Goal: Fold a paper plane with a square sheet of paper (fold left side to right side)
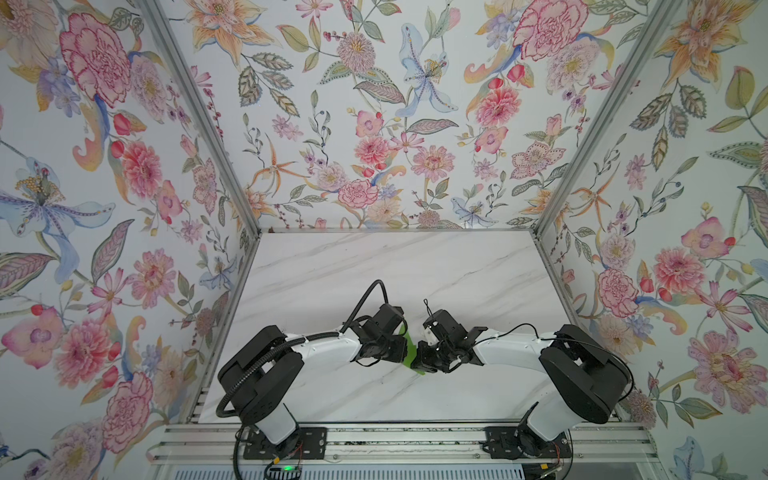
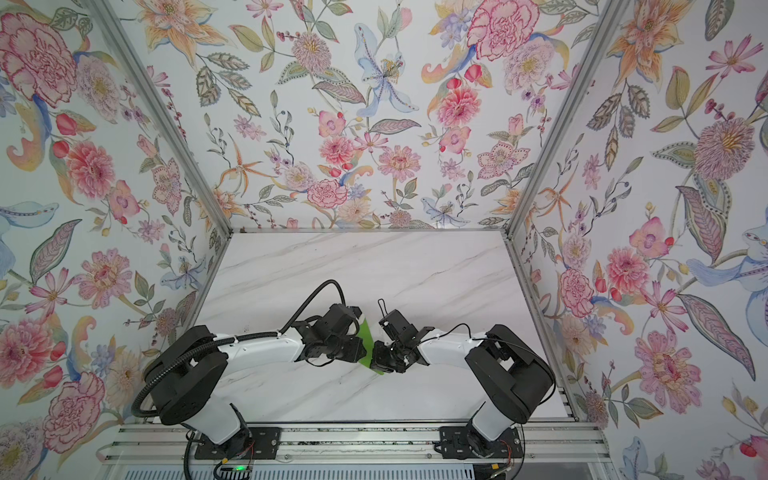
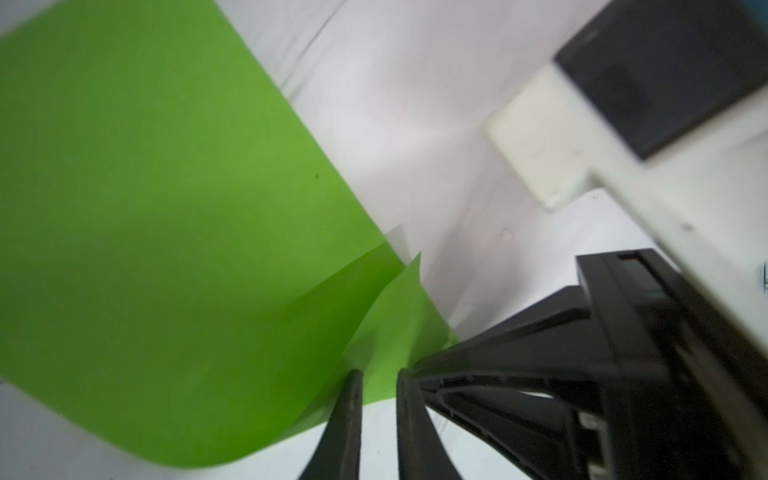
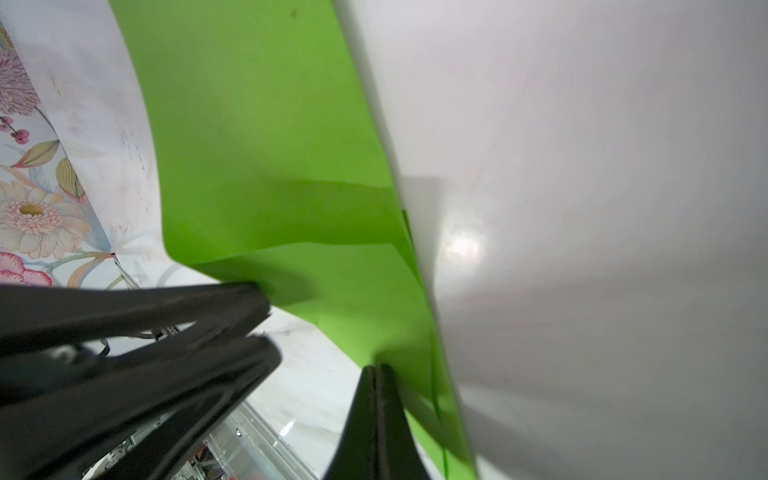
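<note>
Your right gripper [image 4: 376,368] pinches the green paper [image 4: 270,145]; your left gripper [image 3: 379,374] is open a little; back it off slowly

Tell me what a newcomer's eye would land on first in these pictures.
The loud floral wallpaper on all three walls dominates both top views. Next comes the green square sheet of paper, curled over near the front middle of the white marble table. The right gripper is shut on its edge, and the left gripper is slightly open close by.
</note>
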Controlling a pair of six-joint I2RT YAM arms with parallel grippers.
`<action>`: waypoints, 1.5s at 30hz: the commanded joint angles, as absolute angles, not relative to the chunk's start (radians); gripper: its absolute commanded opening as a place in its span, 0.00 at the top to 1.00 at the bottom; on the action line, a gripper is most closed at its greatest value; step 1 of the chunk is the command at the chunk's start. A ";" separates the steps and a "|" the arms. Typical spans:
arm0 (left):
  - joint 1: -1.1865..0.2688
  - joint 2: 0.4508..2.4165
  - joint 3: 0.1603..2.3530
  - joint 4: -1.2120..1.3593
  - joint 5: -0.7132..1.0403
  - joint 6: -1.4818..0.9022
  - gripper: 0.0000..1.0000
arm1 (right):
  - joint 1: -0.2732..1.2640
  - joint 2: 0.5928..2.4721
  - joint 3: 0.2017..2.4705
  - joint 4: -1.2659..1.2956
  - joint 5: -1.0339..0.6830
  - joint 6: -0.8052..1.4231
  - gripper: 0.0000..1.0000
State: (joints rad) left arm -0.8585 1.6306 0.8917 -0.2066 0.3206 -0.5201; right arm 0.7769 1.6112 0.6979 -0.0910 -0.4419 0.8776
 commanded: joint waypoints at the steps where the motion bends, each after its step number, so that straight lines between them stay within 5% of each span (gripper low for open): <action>1: -0.865 1.649 0.960 -0.409 0.318 -0.333 0.81 | 0.759 1.666 0.686 -0.220 -0.425 0.795 1.00; 22: -0.833 1.754 0.964 -0.419 0.315 -0.352 0.93 | 0.739 1.688 0.684 -0.232 -0.419 0.796 1.00; 45: -0.509 1.572 0.716 -0.368 0.333 -0.339 0.97 | 0.735 1.639 0.644 -0.222 -0.419 0.833 1.00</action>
